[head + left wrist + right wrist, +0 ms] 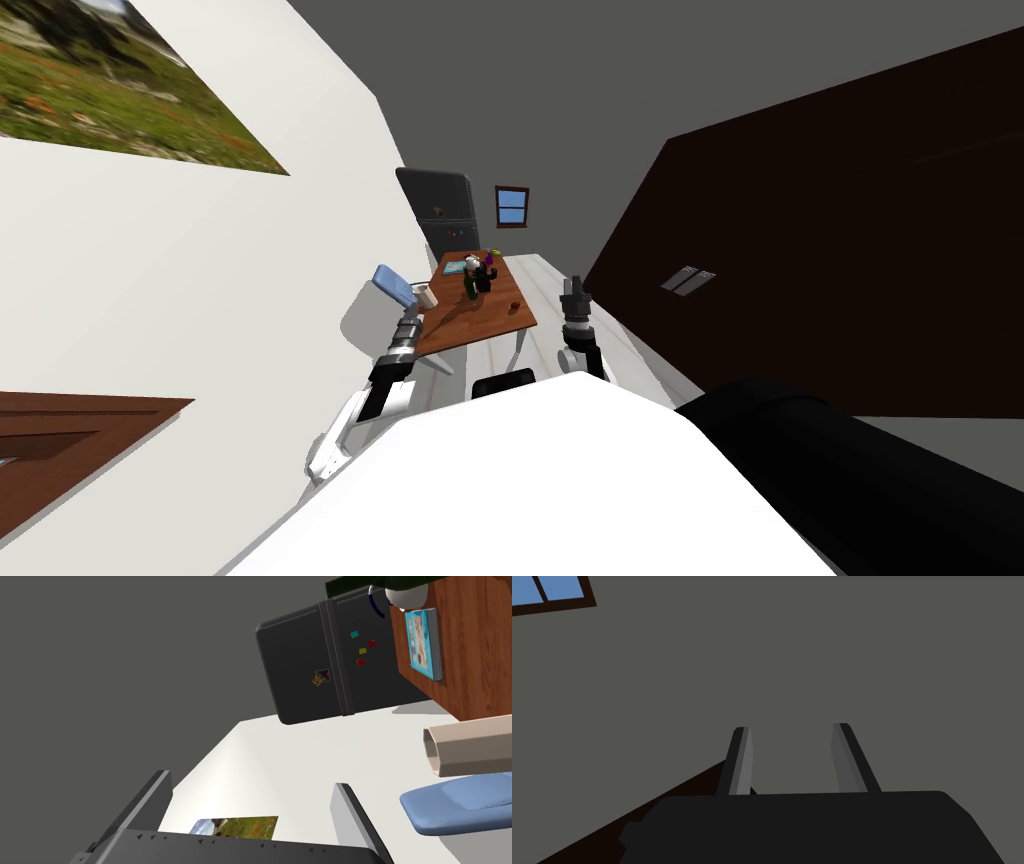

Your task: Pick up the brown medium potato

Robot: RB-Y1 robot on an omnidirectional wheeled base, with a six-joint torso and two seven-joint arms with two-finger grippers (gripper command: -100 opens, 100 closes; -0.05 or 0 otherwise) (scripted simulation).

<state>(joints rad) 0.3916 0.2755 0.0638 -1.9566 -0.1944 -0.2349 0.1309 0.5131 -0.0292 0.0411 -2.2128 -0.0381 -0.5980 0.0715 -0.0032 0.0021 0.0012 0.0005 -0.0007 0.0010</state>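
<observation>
The brown potato lies on the wooden table near its edge, well apart from a white kettle whose inside is hidden, while the left gripper and right gripper stand parted, empty.

Kitchen scene: a brown potato was seen only as a speck at the near right of a wooden table, its shape too small to be made out. A cluster of items farther along the table could not be told apart. In the left wrist view, the table was cut off by the frame's edge, as were a white kettle, a dark green object, a blue chair seat and a beige tube that could not be identified. A landscape picture was partly hidden behind the dark body of the left gripper.
</observation>
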